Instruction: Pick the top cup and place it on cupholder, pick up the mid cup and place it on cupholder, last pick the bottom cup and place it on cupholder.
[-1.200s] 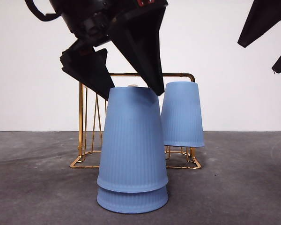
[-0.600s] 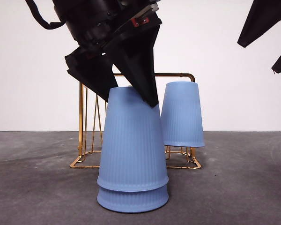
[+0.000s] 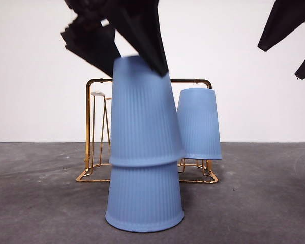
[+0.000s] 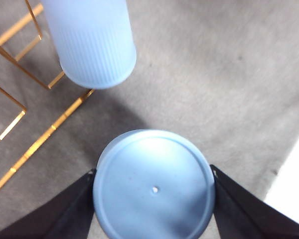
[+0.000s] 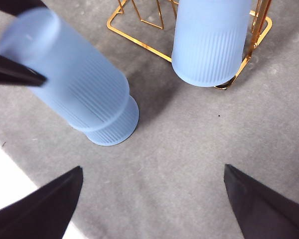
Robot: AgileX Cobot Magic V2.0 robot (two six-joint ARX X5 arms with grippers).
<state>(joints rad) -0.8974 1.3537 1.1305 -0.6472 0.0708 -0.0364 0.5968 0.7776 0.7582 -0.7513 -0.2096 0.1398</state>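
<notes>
Two blue ribbed cups stand mouth-down, nested, at the table's front. The upper cup [image 3: 142, 112] is raised and tilted, its rim still over the bottom cup [image 3: 145, 198]. My left gripper [image 3: 137, 68] is shut on the upper cup's closed end [image 4: 154, 186]. Behind them is the gold wire cupholder [image 3: 89, 132], with a third blue cup [image 3: 198, 124] hanging upside down on its right peg. My right gripper [image 5: 153, 169] waits open, high at the right [image 3: 279, 63], with nothing in it.
A thin gold peg with a white tip [image 3: 97, 94] stands bare on the cupholder's left side. Grey table [image 3: 259, 203] stretches to both sides of the cups. A white wall closes off the back.
My left gripper closed on the upper cup's top and rose, drawing the cup partway up off the bottom cup. The bottom cup, the cupholder and the right arm stayed put.
</notes>
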